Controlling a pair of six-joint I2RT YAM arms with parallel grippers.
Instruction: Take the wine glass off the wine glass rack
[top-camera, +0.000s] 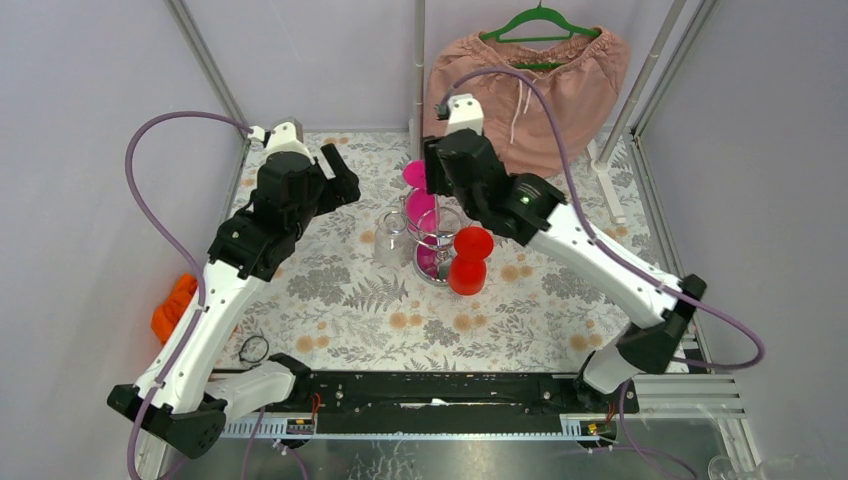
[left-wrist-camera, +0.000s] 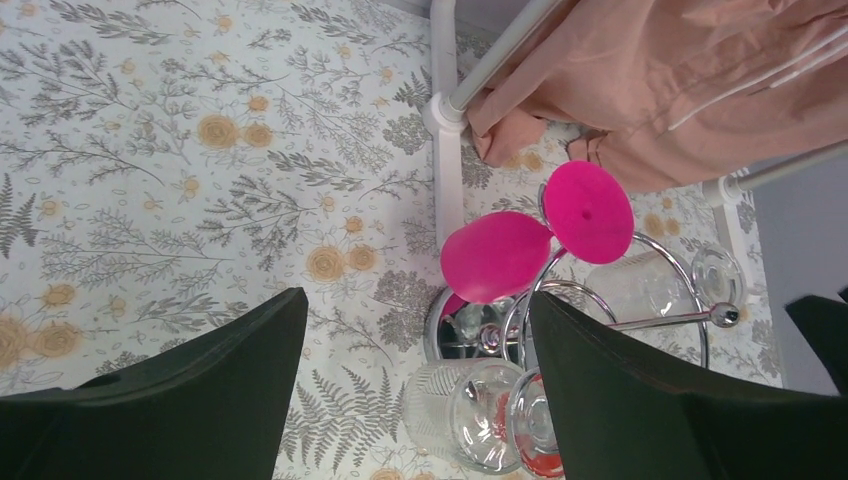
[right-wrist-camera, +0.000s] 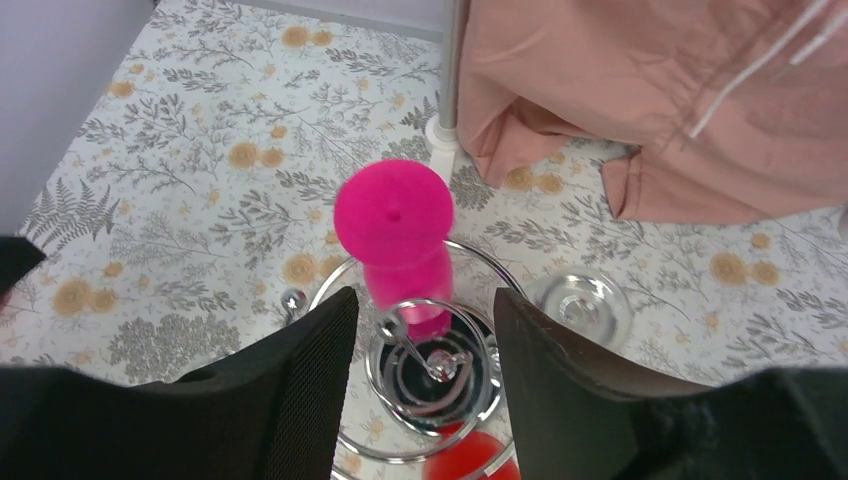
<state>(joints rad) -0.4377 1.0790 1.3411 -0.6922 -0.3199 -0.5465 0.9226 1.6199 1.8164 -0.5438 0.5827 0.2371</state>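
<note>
Mid-table (top-camera: 330, 300), the wine glass rack (top-camera: 432, 240) is loaded, so removal is judged not yet done. The right gripper (right-wrist-camera: 425, 300) hovers over the rack, jaws apart and empty; the left gripper (left-wrist-camera: 418, 300), likewise wide and empty, stands beside it. A pink wine glass (right-wrist-camera: 393, 215) hangs foot-up on the rack beneath the right jaws, ungripped.

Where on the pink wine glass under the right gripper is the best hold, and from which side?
Probably its round foot, pinched across the rim from above. The pink wine glass hangs upside down on the wine glass rack, foot uppermost and clear, bowl down among the wire loops. The open right gripper hovers above it.
</note>
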